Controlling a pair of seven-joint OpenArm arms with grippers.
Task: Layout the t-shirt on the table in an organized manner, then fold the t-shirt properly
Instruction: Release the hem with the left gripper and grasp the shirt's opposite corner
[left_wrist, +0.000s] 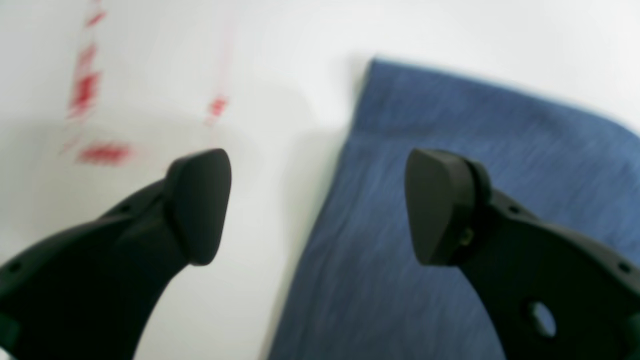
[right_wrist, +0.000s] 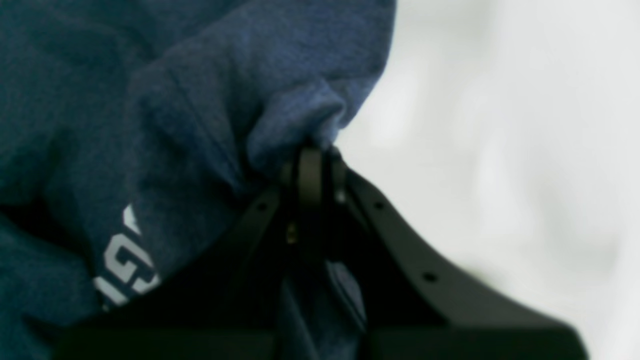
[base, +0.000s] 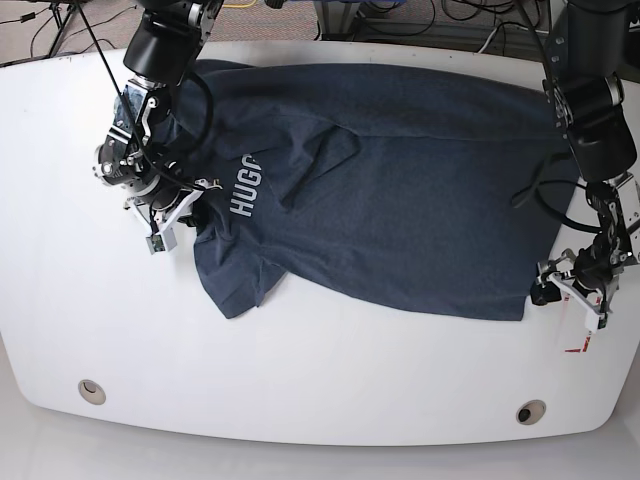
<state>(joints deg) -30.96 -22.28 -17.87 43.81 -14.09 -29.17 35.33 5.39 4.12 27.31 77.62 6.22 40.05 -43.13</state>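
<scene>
The dark navy t-shirt (base: 400, 190) lies spread across the white table (base: 330, 380), partly rumpled, with white lettering (base: 246, 187) near its left side. My right gripper (right_wrist: 310, 160) is shut on a bunched fold of the t-shirt (right_wrist: 200, 100) at its edge; in the base view this gripper (base: 187, 214) sits at the shirt's left side. My left gripper (left_wrist: 320, 205) is open and straddles the straight edge of the t-shirt (left_wrist: 425, 110), one finger over bare table (left_wrist: 280, 50), the other over cloth. In the base view it (base: 547, 290) hovers at the shirt's lower right corner.
Red marks (left_wrist: 85, 95) are painted on the table close to my left gripper, also seen as a small red outline (base: 578, 348). Two round metal grommet holes (base: 91, 390) (base: 530, 411) sit near the front edge. Cables lie beyond the table's far edge.
</scene>
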